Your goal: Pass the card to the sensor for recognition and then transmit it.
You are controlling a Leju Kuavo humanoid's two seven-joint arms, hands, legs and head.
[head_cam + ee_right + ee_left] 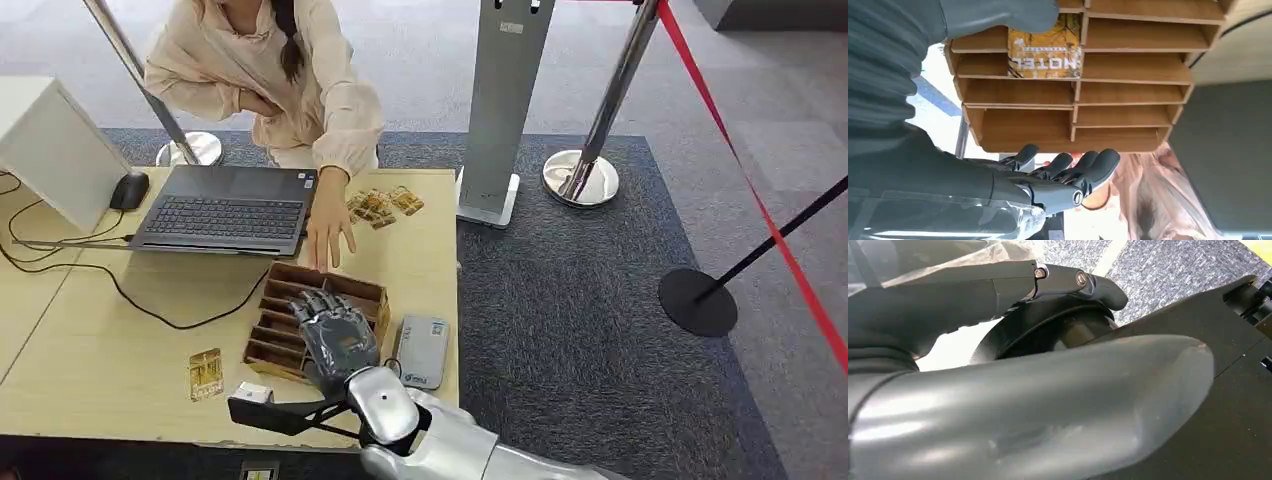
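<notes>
right hand: I've got my right hand [335, 338] hovering over the wooden slotted box [372, 295], palm down. From the wrist cam the fingers [1088, 170] are stretched out and apart, thumb up near the card, nothing pinched as far as I can see.

card: a yellow HOTEL card [1045, 47] is sitting in one of the box's slots, right by the thumb. Can't tell if the thumb is actually touching it.

left hand: the wrist cam is mostly a big grey thumb [1048, 405] up close plus a dark finger, so honestly can't tell if it's open or closed.

sensor: the grey card reader [422, 350] lies flat on the table [100, 340], just beside the box on its right side.

other cards: one loose yellow card [205, 373] lies left of the box, and a little pile of cards [383, 206] sits at the far edge.

person: someone leans in across the table, their hand [328, 228] resting next to the laptop [225, 208], just beyond the box.
</notes>
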